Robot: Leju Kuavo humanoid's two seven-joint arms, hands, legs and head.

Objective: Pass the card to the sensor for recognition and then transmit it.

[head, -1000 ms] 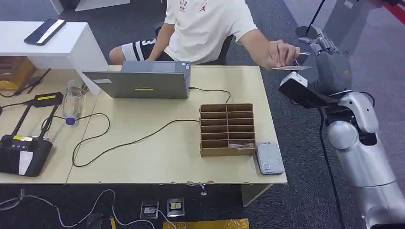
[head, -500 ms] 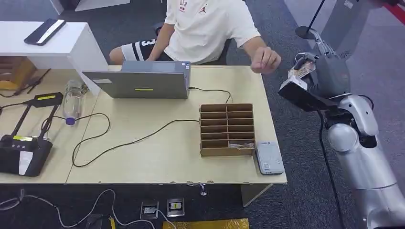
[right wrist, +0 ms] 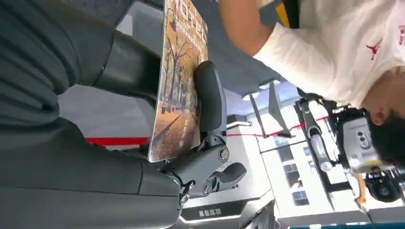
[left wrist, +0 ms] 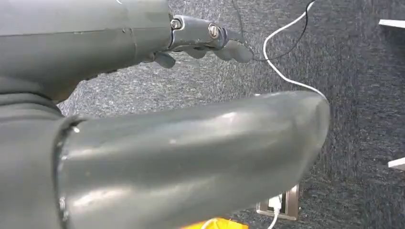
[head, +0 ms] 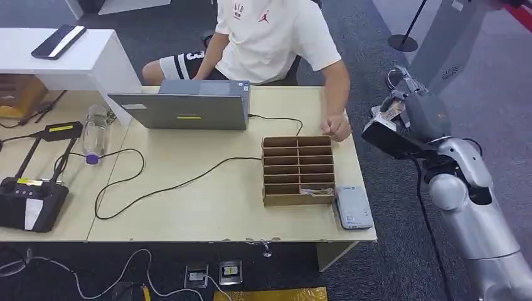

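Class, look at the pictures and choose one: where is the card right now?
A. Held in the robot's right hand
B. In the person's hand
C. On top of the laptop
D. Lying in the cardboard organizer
A. The card is gripped in the right robot hand, beside the table, while the person's hand rests empty by the cardboard organizer.

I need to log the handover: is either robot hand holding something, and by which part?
The right hand holds the card, pinched across its flat faces between thumb and finger. The left hand holds nothing.
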